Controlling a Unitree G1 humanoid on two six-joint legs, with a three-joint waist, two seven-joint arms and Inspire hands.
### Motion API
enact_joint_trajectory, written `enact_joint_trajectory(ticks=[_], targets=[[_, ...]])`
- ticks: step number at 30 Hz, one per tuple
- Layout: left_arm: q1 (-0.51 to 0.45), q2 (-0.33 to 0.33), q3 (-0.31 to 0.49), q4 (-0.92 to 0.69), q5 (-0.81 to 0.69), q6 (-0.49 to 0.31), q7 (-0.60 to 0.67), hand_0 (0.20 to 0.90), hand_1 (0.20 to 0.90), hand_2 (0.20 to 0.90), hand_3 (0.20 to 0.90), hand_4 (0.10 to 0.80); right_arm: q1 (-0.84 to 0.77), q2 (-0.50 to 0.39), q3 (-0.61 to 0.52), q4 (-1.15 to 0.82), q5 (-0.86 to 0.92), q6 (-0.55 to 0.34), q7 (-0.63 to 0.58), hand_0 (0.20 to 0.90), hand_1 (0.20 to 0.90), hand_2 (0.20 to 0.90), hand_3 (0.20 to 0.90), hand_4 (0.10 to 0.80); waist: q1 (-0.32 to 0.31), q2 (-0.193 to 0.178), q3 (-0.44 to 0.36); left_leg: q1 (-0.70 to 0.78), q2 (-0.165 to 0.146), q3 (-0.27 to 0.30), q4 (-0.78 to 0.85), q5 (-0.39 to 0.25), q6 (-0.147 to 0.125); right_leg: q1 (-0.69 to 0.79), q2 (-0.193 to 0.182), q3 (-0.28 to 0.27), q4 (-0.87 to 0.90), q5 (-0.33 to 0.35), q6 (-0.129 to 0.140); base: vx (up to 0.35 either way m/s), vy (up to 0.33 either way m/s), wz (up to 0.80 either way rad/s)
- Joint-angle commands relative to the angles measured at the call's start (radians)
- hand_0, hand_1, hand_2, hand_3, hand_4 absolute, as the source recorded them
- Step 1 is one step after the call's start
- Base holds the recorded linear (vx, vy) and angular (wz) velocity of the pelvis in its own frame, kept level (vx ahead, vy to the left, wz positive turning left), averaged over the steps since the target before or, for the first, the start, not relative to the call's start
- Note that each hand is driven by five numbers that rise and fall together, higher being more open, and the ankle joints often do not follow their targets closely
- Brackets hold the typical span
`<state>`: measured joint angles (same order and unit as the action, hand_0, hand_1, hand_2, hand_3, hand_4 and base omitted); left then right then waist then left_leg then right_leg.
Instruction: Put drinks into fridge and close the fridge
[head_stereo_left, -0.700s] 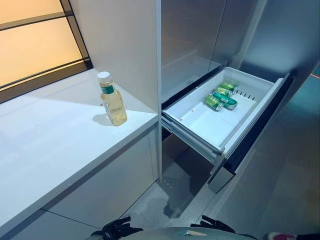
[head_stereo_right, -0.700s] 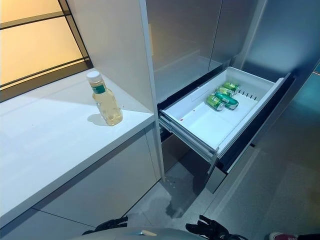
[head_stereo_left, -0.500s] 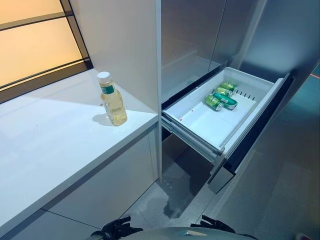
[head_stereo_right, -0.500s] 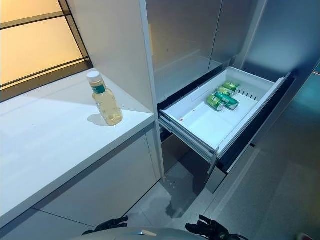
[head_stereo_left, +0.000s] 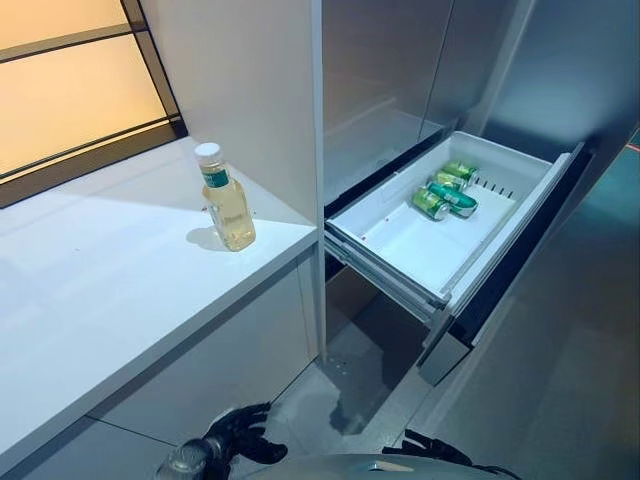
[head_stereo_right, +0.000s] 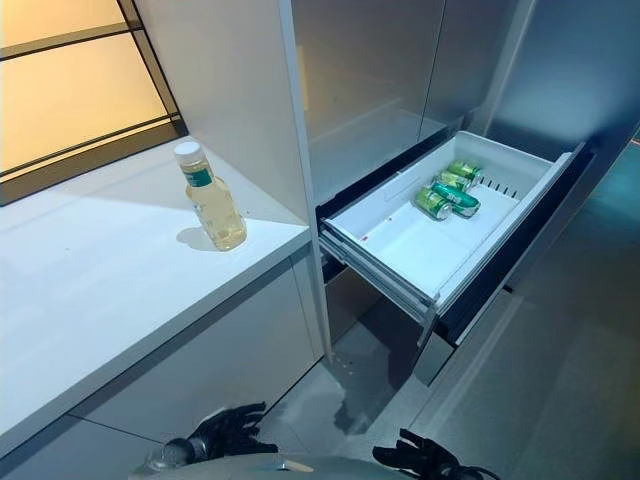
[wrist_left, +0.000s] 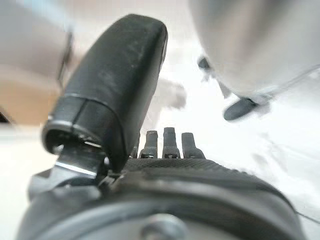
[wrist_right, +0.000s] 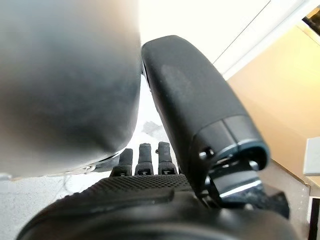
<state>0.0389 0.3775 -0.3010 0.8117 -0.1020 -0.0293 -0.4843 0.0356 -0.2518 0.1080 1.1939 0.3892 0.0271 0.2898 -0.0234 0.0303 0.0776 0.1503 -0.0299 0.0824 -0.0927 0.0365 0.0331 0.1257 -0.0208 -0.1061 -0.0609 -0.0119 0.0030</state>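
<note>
A clear bottle (head_stereo_left: 226, 200) of pale yellow drink with a white cap and green label stands upright on the white counter (head_stereo_left: 110, 290), near its right end. The fridge's white drawer (head_stereo_left: 430, 250) is pulled out at the right, with green cans (head_stereo_left: 444, 190) lying at its far end. My left hand (head_stereo_left: 238, 438) hangs low by the counter's front, empty, its fingers relaxed; it also shows in the left wrist view (wrist_left: 120, 85). My right hand (head_stereo_right: 420, 458) hangs low below the drawer, empty with relaxed fingers; it also shows in the right wrist view (wrist_right: 200, 115).
A tall white cabinet panel (head_stereo_left: 250, 90) stands between the counter and the grey fridge doors (head_stereo_left: 400, 70). A window with a dark frame (head_stereo_left: 90, 150) runs behind the counter. Grey floor (head_stereo_left: 560, 380) lies below and to the right of the drawer.
My left hand has risen a little and come further into view at the bottom. The bottle, the drawer and the cans have not moved.
</note>
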Motion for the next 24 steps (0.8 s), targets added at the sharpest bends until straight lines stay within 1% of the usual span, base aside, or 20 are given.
enact_joint_trajectory(ticks=[1, 3, 5, 6, 8, 9, 10, 11, 12, 13, 14, 15, 16, 17, 18, 19, 20, 21, 22, 24], targets=[[-0.125, 0.069, -0.004, -0.132, -0.095, 0.071, -0.263, 0.9, 0.9, 0.9, 0.9, 0.8, -0.077, -0.053, 0.039, -0.009, -0.005, -0.01, 0.018, 0.9, 0.9, 0.9, 0.9, 0.8, -0.003, 0.018, 0.018, -0.006, 0.016, 0.031, 0.023, -0.078, -0.018, -0.028, -0.011, -0.063, 0.067, -0.031, 0.064, 0.0, 0.0, 0.0], [-0.153, 0.132, 0.017, -0.292, -0.185, 0.192, -0.425, 0.9, 0.9, 0.9, 0.9, 0.8, -0.074, -0.058, 0.038, -0.004, -0.008, -0.019, 0.022, 0.9, 0.9, 0.9, 0.9, 0.8, -0.004, 0.025, 0.018, -0.007, 0.015, 0.03, 0.021, -0.077, -0.016, -0.03, -0.012, -0.06, 0.066, -0.028, 0.067, 0.0, 0.0, 0.0], [-0.181, 0.164, 0.042, -0.432, -0.299, 0.296, -0.547, 0.9, 0.9, 0.9, 0.9, 0.8, -0.07, -0.057, 0.032, 0.011, -0.01, -0.037, 0.025, 0.9, 0.9, 0.9, 0.9, 0.8, -0.003, 0.03, 0.017, -0.007, 0.013, 0.025, 0.019, -0.079, -0.011, -0.029, -0.013, -0.057, 0.064, -0.026, 0.069, 0.0, 0.0, 0.0], [-0.196, 0.168, 0.062, -0.519, -0.355, 0.358, -0.587, 0.9, 0.9, 0.9, 0.9, 0.8, -0.066, -0.052, 0.029, 0.02, -0.013, -0.048, 0.023, 0.9, 0.9, 0.9, 0.9, 0.8, -0.001, 0.032, 0.015, -0.006, 0.012, 0.023, 0.017, -0.081, -0.009, -0.028, -0.014, -0.056, 0.062, -0.025, 0.07, 0.0, 0.0, 0.0], [-0.223, 0.174, 0.086, -0.697, -0.53, 0.442, -0.601, 0.9, 0.9, 0.9, 0.9, 0.8, -0.06, -0.045, 0.024, 0.035, -0.017, -0.068, 0.02, 0.9, 0.9, 0.9, 0.9, 0.8, 0.001, 0.036, 0.01, -0.004, 0.009, 0.015, 0.013, -0.084, -0.005, -0.025, -0.015, -0.052, 0.057, -0.024, 0.071, 0.0, 0.0, 0.0], [-0.227, 0.174, 0.095, -0.731, -0.606, 0.432, -0.61, 0.9, 0.9, 0.9, 0.9, 0.8, -0.057, -0.043, 0.021, 0.04, -0.018, -0.075, 0.021, 0.9, 0.9, 0.9, 0.9, 0.8, 0.001, 0.037, 0.009, -0.002, 0.008, 0.012, 0.011, -0.086, -0.003, -0.024, -0.015, -0.051, 0.056, -0.025, 0.071, 0.011, 0.004, 0.05], [-0.229, 0.154, 0.118, -0.817, -0.709, 0.432, -0.589, 0.9, 0.9, 0.9, 0.9, 0.8, -0.053, -0.037, 0.019, 0.045, -0.017, -0.083, 0.019, 0.9, 0.9, 0.9, 0.9, 0.8, 0.004, 0.036, 0.007, 0.001, 0.007, 0.009, 0.008, -0.09, -0.001, -0.02, -0.016, -0.051, 0.053, -0.026, 0.07, 0.013, -0.001, 0.06], [-0.232, 0.144, 0.127, -0.848, -0.779, 0.399, -0.577, 0.9, 0.9, 0.9, 0.9, 0.8, -0.052, -0.035, 0.017, 0.048, -0.016, -0.086, 0.017, 0.9, 0.9, 0.9, 0.9, 0.8, 0.005, 0.035, 0.005, 0.003, 0.007, 0.007, 0.007, -0.091, -0.001, -0.018, -0.016, -0.051, 0.052, -0.027, 0.069, 0.014, -0.004, 0.05], [-0.233, 0.14, 0.136, -0.885, -0.819, 0.405, -0.55, 0.9, 0.9, 0.9, 0.9, 0.8, -0.049, -0.032, 0.018, 0.049, -0.016, -0.088, 0.015, 0.9, 0.9, 0.9, 0.9, 0.8, 0.005, 0.034, 0.004, 0.005, 0.007, 0.005, 0.006, -0.093, 0.0, -0.016, -0.016, -0.051, 0.051, -0.028, 0.069, 0.034, -0.012, 0.02], [-0.241, 0.115, 0.169, -0.963, -0.931, 0.298, -0.495, 0.9, 0.9, 0.9, 0.9, 0.8, -0.037, -0.018, 0.02, 0.05, -0.019, -0.095, 0.005, 0.9, 0.9, 0.9, 0.9, 0.8, 0.006, 0.03, -0.001, 0.011, 0.006, 0.001, 0.005, -0.098, 0.001, -0.008, -0.016, -0.049, 0.049, -0.03, 0.068, 0.038, -0.014, 0.01], [-0.248, 0.117, 0.182, -0.98, -0.96, 0.272, -0.472, 0.9, 0.9, 0.9, 0.9, 0.8, -0.032, -0.014, 0.023, 0.051, -0.019, -0.098, 0.002, 0.9, 0.9, 0.9, 0.9, 0.8, 0.006, 0.028, -0.003, 0.013, 0.006, -0.001, 0.005, -0.1, 0.002, -0.005, -0.016, -0.05, 0.049, -0.032, 0.067, 0.058, -0.021, -0.01], [-0.263, 0.114, 0.204, -1.009, -1.009, 0.141, -0.419, 0.9, 0.9, 0.9, 0.9, 0.8, -0.024, -0.006, 0.031, 0.051, -0.015, -0.101, -0.004, 0.9, 0.9, 0.9, 0.9, 0.8, 0.007, 0.023, -0.008, 0.016, 0.005, -0.005, 0.005, -0.103, 0.002, 0.0, -0.016, -0.05, 0.046, -0.033, 0.065, 0.035, -0.013, -0.01], [-0.267, 0.116, 0.209, -1.015, -1.016, 0.126, -0.411, 0.9, 0.9, 0.9, 0.9, 0.8, -0.022, -0.005, 0.032, 0.051, -0.014, -0.102, -0.005, 0.9, 0.9, 0.9, 0.9, 0.8, 0.007, 0.023, -0.008, 0.017, 0.005, -0.006, 0.005, -0.103, 0.002, 0.001, -0.016, -0.05, 0.046, -0.034, 0.065, 0.039, -0.017, -0.02], [-0.279, 0.119, 0.222, -1.029, -1.035, 0.026, -0.359, 0.9, 0.9, 0.9, 0.9, 0.8, -0.017, -0.001, 0.036, 0.053, -0.011, -0.106, -0.006, 0.9, 0.9, 0.9, 0.9, 0.8, 0.006, 0.02, -0.01, 0.02, 0.005, -0.009, 0.005, -0.105, 0.002, 0.004, -0.015, -0.051, 0.045, -0.035, 0.064, 0.0, 0.0, 0.0], [-0.291, 0.119, 0.248, -1.055, -1.052, -0.084, -0.278, 0.9, 0.9, 0.9, 0.9, 0.8, -0.01, 0.006, 0.041, 0.051, -0.008, -0.109, -0.01, 0.9, 0.9, 0.9, 0.9, 0.8, 0.007, 0.016, -0.014, 0.021, 0.004, -0.012, 0.005, -0.106, 0.002, 0.007, -0.015, -0.052, 0.045, -0.038, 0.063, 0.037, -0.023, -0.01], [-0.3, 0.114, 0.275, -1.074, -1.051, -0.15, -0.206, 0.9, 0.9, 0.9, 0.9, 0.8, -0.004, 0.012, 0.045, 0.051, -0.004, -0.112, -0.013, 0.9, 0.9, 0.9, 0.9, 0.8, 0.009, 0.013, -0.016, 0.023, 0.004, -0.015, 0.005, -0.108, 0.002, 0.009, -0.015, -0.053, 0.044, -0.04, 0.062, 0.036, -0.023, -0.01], [-0.306, 0.109, 0.3, -1.075, -1.02, -0.226, -0.16, 0.9, 0.9, 0.9, 0.9, 0.8, 0.003, 0.017, 0.049, 0.048, -0.003, -0.112, -0.016, 0.9, 0.9, 0.9, 0.9, 0.8, 0.009, 0.009, -0.02, 0.024, 0.004, -0.018, 0.005, -0.109, 0.002, 0.011, -0.014, -0.053, 0.044, -0.042, 0.061, 0.035, -0.028, 0.0], [-0.312, 0.102, 0.339, -1.084, -0.946, -0.339, -0.073, 0.9, 0.9, 0.9, 0.9, 0.8, 0.012, 0.027, 0.054, 0.043, 0.0, -0.113, -0.022, 0.9, 0.9, 0.9, 0.9, 0.8, 0.011, 0.004, -0.026, 0.025, 0.004, -0.021, 0.005, -0.11, 0.0, 0.012, -0.012, -0.053, 0.043, -0.044, 0.059, 0.032, -0.035, 0.0], [-0.312, 0.102, 0.369, -1.092, -0.863, -0.435, 0.011, 0.9, 0.9, 0.9, 0.9, 0.8, 0.018, 0.036, 0.058, 0.038, 0.002, -0.112, -0.028, 0.9, 0.9, 0.9, 0.9, 0.8, 0.014, -0.002, -0.029, 0.025, 0.004, -0.025, 0.005, -0.109, 0.0, 0.014, -0.01, -0.053, 0.041, -0.045, 0.057, 0.028, -0.039, 0.0], [-0.307, 0.092, 0.417, -1.095, -0.707, -0.564, 0.176, 0.9, 0.9, 0.9, 0.9, 0.8, 0.024, 0.047, 0.063, 0.037, 0.01, -0.11, -0.034, 0.9, 0.9, 0.9, 0.9, 0.8, 0.018, -0.01, -0.036, 0.026, 0.004, -0.032, 0.005, -0.109, -0.002, 0.018, -0.008, -0.056, 0.038, -0.048, 0.054, 0.012, -0.017, 0.0]])
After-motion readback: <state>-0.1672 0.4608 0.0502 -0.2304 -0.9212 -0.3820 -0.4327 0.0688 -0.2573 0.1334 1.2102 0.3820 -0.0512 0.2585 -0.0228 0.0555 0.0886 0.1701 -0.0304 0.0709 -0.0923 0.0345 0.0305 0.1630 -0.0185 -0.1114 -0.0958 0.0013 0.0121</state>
